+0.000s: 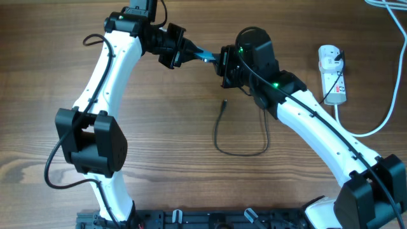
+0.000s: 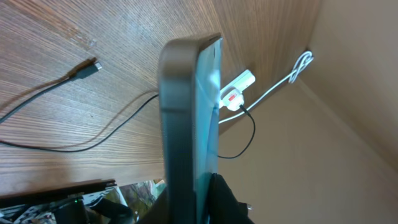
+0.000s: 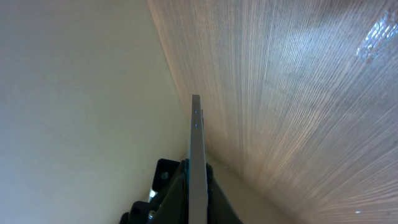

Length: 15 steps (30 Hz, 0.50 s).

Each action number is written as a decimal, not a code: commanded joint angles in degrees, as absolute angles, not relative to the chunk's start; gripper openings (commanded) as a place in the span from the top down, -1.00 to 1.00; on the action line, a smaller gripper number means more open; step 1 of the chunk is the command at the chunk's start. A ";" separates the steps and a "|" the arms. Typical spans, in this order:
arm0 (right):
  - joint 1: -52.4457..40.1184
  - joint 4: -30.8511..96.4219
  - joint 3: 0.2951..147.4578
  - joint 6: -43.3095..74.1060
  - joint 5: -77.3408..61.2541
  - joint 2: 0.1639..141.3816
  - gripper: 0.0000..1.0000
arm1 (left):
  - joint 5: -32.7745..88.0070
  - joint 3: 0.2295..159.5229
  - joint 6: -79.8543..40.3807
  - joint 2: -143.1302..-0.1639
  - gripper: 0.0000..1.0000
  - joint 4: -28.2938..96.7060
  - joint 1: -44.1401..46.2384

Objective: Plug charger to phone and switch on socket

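Observation:
The phone [image 1: 206, 56] is held in the air edge-on between both grippers, only a sliver of its cyan screen showing. My left gripper [image 1: 186, 51] is shut on its left end; in the left wrist view the phone [image 2: 186, 118] rises from the fingers [image 2: 200, 202]. My right gripper [image 1: 226, 63] is shut on its right end; in the right wrist view the phone [image 3: 198, 143] is a thin edge between the fingers [image 3: 198, 182]. The charger [image 1: 222, 130] lies loose on the table, its tip [image 2: 91, 67] below the phone. The socket [image 1: 332, 75] lies at the far right, also seen in the left wrist view [image 2: 236, 91].
A thick white cord [image 1: 389, 95] runs from the socket along the right edge of the wooden table [image 1: 165, 140]. A black plug sits in the socket's top end. A black rail [image 1: 210, 219] lies along the front edge.

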<state>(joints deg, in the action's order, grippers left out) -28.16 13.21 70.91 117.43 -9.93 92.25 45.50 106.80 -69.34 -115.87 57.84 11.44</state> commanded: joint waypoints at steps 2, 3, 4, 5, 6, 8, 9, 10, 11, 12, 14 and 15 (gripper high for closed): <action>-28.42 12.86 72.05 115.46 -11.70 91.29 0.61 | 46.00 107.37 -69.49 -113.78 0.86 58.04 11.11; -28.42 12.84 72.05 115.46 -11.70 91.29 0.47 | 46.00 107.37 -69.49 -113.78 0.92 58.04 11.11; -28.42 12.84 72.05 115.46 -11.70 91.29 0.27 | 46.00 107.37 -69.49 -113.78 0.92 58.04 11.11; -28.42 12.84 72.05 115.44 -11.68 91.29 0.14 | 46.00 107.37 -69.49 -113.78 0.92 58.04 11.11; -28.42 12.86 72.05 115.39 -11.68 91.29 0.03 | 46.00 107.37 -69.49 -113.78 0.92 58.04 11.11; -28.42 12.58 72.05 113.73 -11.68 91.29 -0.21 | 45.98 107.37 -69.49 -113.78 0.92 58.04 11.11; -28.40 12.43 72.05 112.90 -11.66 91.29 -0.30 | 45.93 107.37 -69.49 -113.78 0.92 58.02 11.11; -28.40 12.43 72.05 112.46 -11.64 91.29 -0.35 | 45.52 107.37 -69.49 -113.78 0.92 57.98 11.11; -28.40 12.45 72.05 112.42 -11.66 91.29 -0.40 | 44.51 107.37 -69.49 -113.78 0.92 57.91 11.11; -28.40 12.47 72.05 112.22 -11.66 91.29 -0.48 | 42.22 107.37 -69.47 -113.78 0.92 57.76 11.11; -28.14 12.43 72.05 109.67 -11.66 91.26 -0.57 | 37.89 107.37 -69.23 -113.78 0.92 57.80 11.07; -27.73 12.45 72.05 107.35 -11.68 91.26 -0.62 | 34.72 107.37 -68.49 -113.78 0.92 57.80 11.05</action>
<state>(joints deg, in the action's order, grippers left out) -28.18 12.69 71.05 112.62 -11.16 92.25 41.93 106.80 -69.34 -115.79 58.13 11.40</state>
